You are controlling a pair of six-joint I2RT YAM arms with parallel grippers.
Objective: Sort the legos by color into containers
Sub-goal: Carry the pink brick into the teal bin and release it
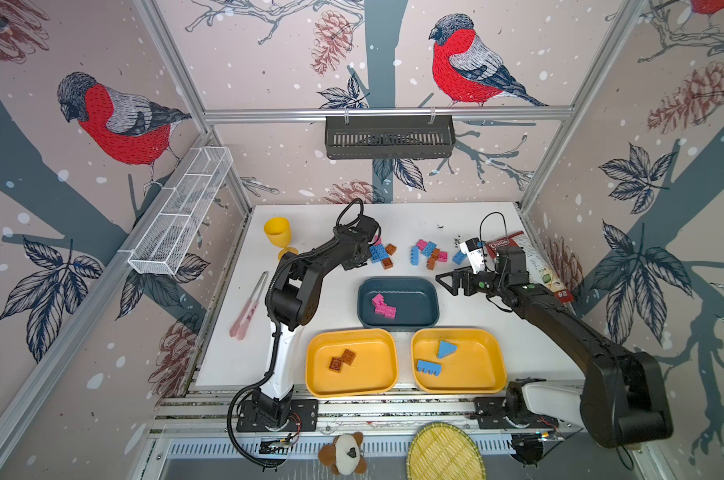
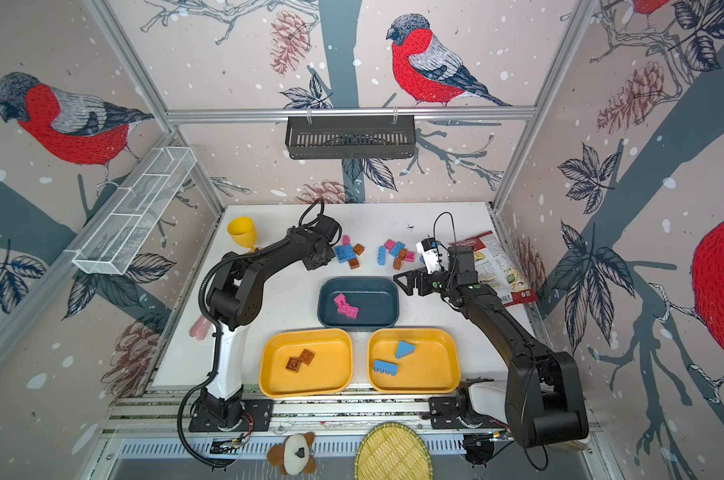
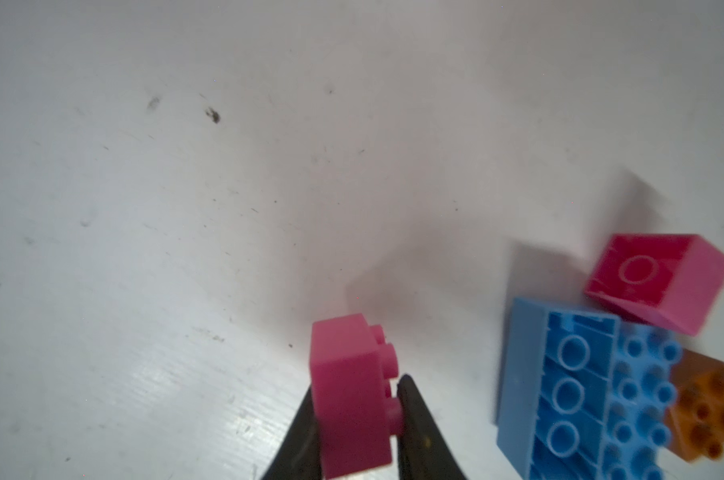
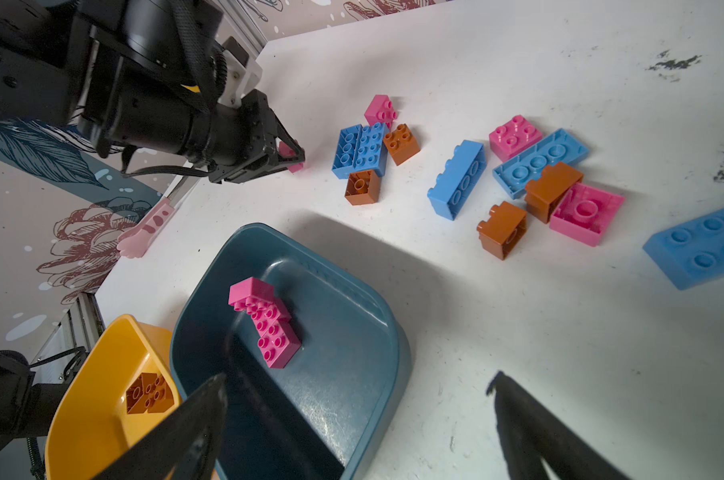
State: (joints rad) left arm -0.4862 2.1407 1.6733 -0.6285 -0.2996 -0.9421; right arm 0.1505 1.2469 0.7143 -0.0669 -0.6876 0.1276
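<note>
Table: the white table (image 1: 464,320) is seen whole only in both top views, with all three trays on its near half.
Right gripper: the right gripper (image 1: 443,284) hangs beside the far right corner of the teal tray. Its fingers (image 4: 202,411) are spread wide with nothing between them, which is clearest in the right wrist view.
Left gripper: the left gripper (image 3: 356,407) is pinched on a pink brick. In both top views its own wrist covers the tips, and the right wrist view shows it from the side.
Near-left yellow tray: the near-left yellow tray (image 1: 376,374) holds two brown bricks (image 1: 342,360), which touch each other.
Near-right yellow tray: the near-right yellow tray (image 1: 476,365) holds a blue wedge (image 1: 446,348) and a long blue brick (image 1: 428,368), which lie apart.
Teal tray: the teal tray (image 1: 418,303) holds a clump of pink bricks (image 1: 383,306).
Loose legos: the left cluster (image 1: 379,252) and the right cluster (image 1: 428,253) lie on the table beyond the teal tray. The right wrist view shows best which bricks lie studs-up and which hollow-side-up.
Held piece: the pink brick (image 3: 347,395) sits between the left fingers, just beside the left cluster, with its studs against one finger. It is hidden in both top views. Whether it is clear of the table cannot be told.
</note>
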